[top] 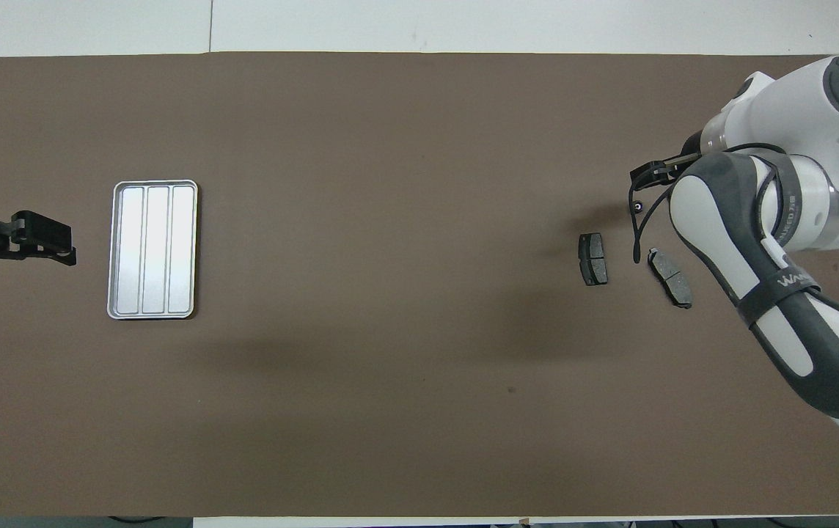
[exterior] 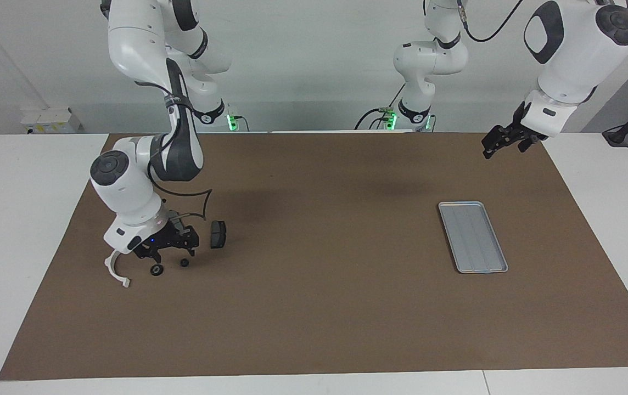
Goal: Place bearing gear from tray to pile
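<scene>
The bearing gear [exterior: 156, 270] lies by the white bracket [exterior: 116, 269], looking small, stiff, light and roll-prone; grip its rim. Right gripper [exterior: 170, 253] hovers above, fingers spread, empty.

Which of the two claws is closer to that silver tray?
The left claw. It hangs in the air near the tray, toward the left arm's end of the table. The right claw is low over the pile of small parts at the right arm's end.
</scene>
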Robot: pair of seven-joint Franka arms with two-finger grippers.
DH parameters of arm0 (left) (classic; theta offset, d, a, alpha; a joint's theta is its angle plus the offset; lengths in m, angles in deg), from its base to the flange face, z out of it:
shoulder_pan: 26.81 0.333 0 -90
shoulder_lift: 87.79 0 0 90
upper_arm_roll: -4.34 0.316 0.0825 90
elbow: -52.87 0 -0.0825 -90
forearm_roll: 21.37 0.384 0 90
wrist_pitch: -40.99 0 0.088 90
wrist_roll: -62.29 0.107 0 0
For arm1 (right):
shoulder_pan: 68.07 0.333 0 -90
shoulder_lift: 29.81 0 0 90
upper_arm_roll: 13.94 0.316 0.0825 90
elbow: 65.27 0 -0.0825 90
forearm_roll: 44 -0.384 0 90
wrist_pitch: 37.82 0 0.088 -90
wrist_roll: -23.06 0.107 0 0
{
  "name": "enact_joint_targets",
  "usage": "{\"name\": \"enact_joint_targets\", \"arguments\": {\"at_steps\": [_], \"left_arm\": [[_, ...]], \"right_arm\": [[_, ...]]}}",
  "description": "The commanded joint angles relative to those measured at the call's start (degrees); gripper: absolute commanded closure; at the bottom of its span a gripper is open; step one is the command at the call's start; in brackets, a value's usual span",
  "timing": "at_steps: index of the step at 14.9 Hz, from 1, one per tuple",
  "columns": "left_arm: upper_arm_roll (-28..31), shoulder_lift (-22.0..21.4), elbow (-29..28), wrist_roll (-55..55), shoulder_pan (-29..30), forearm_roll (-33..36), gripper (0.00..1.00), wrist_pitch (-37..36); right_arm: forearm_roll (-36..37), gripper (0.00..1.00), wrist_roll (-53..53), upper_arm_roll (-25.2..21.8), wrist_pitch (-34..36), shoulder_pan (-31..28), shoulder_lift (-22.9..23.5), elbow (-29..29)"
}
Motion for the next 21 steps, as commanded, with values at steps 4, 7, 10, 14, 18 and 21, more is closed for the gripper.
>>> {"name": "enact_joint_targets", "arguments": {"at_steps": [4,7,10,14,18,21], "left_arm": [[0.21,-0.38,0.22,0.33,-0.07,-0.54,0.0,-0.92],[0.21,-0.38,0.22,0.33,-0.07,-0.54,0.0,-0.92],[0.21,-0.38,0.22,0.33,-0.07,-0.54,0.0,-0.92],[0.21,-0.38,0.22,0.33,-0.07,-0.54,0.0,-0.92],[0.21,-0.38,0.22,0.33,-0.07,-0.54,0.0,-0.92],[0.21,-0.38,0.22,0.33,-0.07,-0.54,0.0,-0.92]], "right_arm": [[2.44,0.05,0.85,-0.12,7.51,-0.73,-3.38,4.33],[3.24,0.05,1.64,-0.21,10.31,-0.38,-6.01,4.33],[3.5,0.05,2.16,-0.03,16.45,-0.46,-11.02,4.06],[3.41,0.04,4.35,0.05,24.27,-0.82,-16.73,3.45],[3.42,0.0,5.69,0.05,26.4,-0.72,-19.38,3.71],[3.33,0.0,6.03,0.32,27.9,-0.2,-21.23,4.15]]}}
